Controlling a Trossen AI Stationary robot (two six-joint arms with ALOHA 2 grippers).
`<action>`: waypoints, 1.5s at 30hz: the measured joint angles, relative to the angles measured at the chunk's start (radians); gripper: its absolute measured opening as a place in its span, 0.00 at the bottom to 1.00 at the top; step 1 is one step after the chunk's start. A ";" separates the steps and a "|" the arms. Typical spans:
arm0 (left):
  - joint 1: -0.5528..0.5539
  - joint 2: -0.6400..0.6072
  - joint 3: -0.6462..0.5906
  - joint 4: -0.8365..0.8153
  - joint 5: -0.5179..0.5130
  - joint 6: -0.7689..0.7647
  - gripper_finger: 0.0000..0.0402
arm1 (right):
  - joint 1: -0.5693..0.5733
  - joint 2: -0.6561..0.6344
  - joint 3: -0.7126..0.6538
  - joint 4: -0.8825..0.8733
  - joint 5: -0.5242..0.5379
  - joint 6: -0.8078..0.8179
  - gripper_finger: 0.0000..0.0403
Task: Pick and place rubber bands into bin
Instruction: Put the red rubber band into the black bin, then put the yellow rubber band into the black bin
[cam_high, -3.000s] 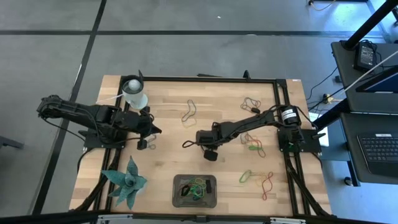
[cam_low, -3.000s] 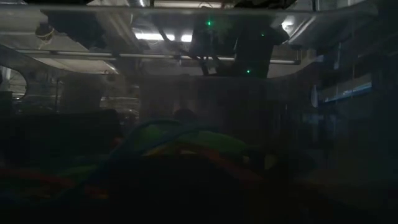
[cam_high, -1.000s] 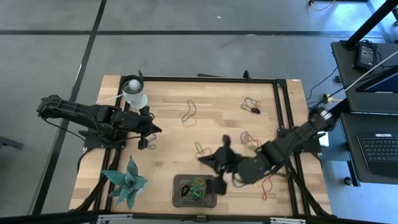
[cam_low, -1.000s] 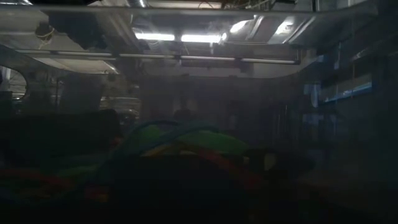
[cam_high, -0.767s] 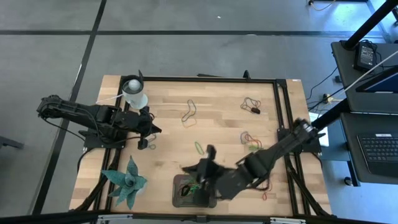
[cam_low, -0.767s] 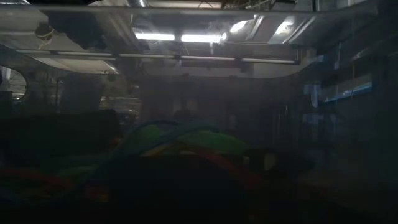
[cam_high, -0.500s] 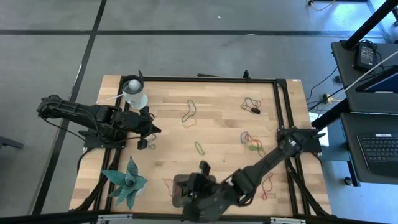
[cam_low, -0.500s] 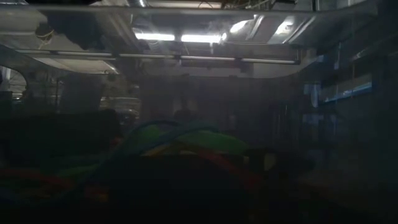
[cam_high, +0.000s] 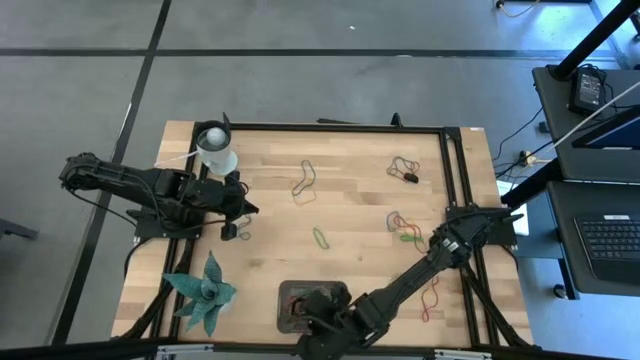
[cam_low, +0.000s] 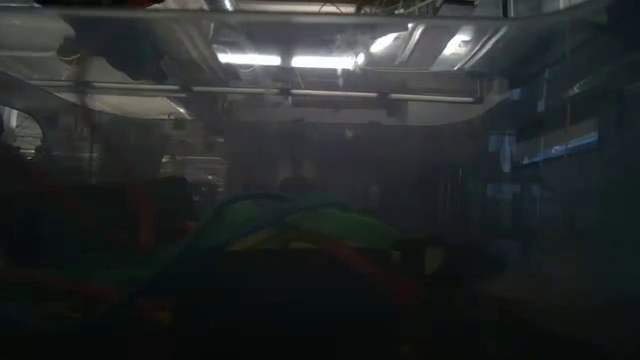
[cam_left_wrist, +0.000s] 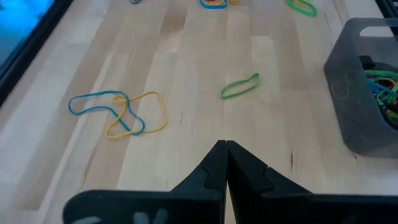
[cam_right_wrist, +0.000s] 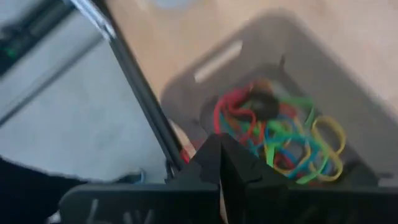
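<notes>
The dark grey bin (cam_high: 292, 290) stands at the table's near edge, with a heap of coloured rubber bands (cam_right_wrist: 280, 137) in it. My right gripper (cam_right_wrist: 219, 148) hangs shut just above the bin's near rim (cam_right_wrist: 180, 106), and in the high view it (cam_high: 310, 318) covers much of the bin. Loose rubber bands lie flat on the wood: a green one (cam_high: 320, 238), a blue and a yellow one (cam_left_wrist: 118, 112), and others at the far right (cam_high: 403, 168). My left gripper (cam_left_wrist: 224, 144) is shut with nothing in it, above the table's left side (cam_high: 243, 210). My right gripper pinches a red rubber band between its two fingertips. Only a short bit of red (cam_right_wrist: 185, 154) shows beside them, and the fingers hide the rest. The fingers slant down toward the table's left side. The band is clear of the table, over the bin's rim.
A white cup (cam_high: 217, 150) stands at the far left and a teal plant figure (cam_high: 205, 295) at the near left. A black frame rail (cam_right_wrist: 140, 93) runs right in front of the bin. More bands lie at the right (cam_high: 432, 293). The low view is dark, with bands (cam_low: 290, 225) close up.
My right gripper has swung from the middle of the table toward the near edge and up over the bin, turning as it went. It has closed, and the red band has come along with it.
</notes>
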 joint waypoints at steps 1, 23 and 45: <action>0.000 0.000 0.000 0.000 0.000 0.015 0.01 | -0.005 0.010 0.000 -0.004 -0.027 0.007 0.00; 0.000 0.000 0.000 0.000 0.004 0.042 0.01 | -0.113 0.086 -0.021 -0.069 -0.284 0.026 0.14; 0.000 0.000 0.000 0.015 0.035 0.015 0.01 | -0.109 -0.003 0.000 -0.075 -0.187 -0.066 0.21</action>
